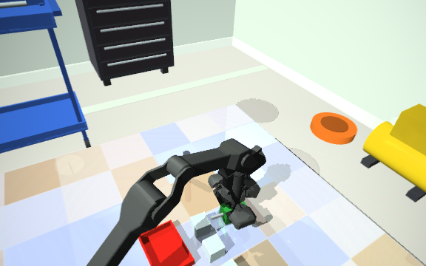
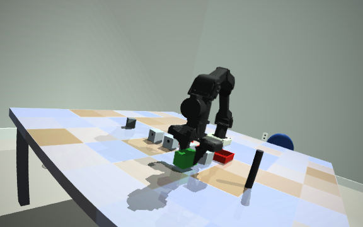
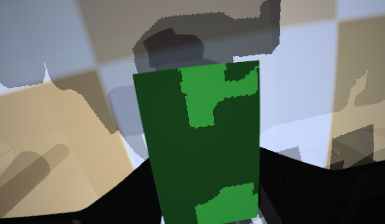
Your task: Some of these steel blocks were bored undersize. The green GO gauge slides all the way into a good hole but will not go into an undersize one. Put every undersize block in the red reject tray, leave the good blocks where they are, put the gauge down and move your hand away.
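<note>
One green gauge point(image 1: 225, 214) point(image 2: 184, 158) point(image 3: 205, 145) sits (pin toward a block point(image 1: 203, 226)) clamped between the gripper's point(image 1: 236, 214) point(image 2: 191, 154) point(image 3: 208, 192) fingers.

from here the gripper point(image 1: 231, 213) point(image 2: 190, 151) covers part of the green go gauge point(image 1: 225, 213) point(image 2: 184, 158), a steel block point(image 2: 207, 157) is half hidden behind a finger, and the top view's lower edge crops the red reject tray point(image 1: 166, 244).

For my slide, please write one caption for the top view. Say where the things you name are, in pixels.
Gripper point(image 1: 231, 214) point(image 2: 190, 154) holding the green gauge point(image 1: 225, 214) point(image 2: 184, 158) point(image 3: 208, 150), pin toward a steel block point(image 1: 203, 226) near the red tray point(image 1: 166, 244) point(image 2: 224, 156).
</note>
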Action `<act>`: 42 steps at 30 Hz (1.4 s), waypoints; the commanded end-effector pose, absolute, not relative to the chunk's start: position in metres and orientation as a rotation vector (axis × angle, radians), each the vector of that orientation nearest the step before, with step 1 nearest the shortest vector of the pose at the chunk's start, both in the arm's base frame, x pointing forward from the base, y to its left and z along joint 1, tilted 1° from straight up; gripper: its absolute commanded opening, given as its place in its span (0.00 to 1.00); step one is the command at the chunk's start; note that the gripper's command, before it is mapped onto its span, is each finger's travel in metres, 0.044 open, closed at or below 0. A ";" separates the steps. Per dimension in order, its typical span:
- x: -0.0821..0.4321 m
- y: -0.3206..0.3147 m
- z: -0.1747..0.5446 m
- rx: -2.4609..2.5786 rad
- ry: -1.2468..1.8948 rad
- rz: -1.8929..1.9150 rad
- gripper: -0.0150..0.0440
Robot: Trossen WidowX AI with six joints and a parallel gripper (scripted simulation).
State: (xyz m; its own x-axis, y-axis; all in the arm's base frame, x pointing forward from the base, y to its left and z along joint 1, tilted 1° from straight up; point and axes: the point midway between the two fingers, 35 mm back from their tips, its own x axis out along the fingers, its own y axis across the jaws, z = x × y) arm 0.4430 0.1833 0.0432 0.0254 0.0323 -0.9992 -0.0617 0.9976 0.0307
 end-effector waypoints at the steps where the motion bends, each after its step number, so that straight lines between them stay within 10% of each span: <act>1: 0.446 0.184 0.047 -0.024 1.527 0.080 0.25; 42: 0.433 0.182 0.040 -0.023 1.490 0.080 0.25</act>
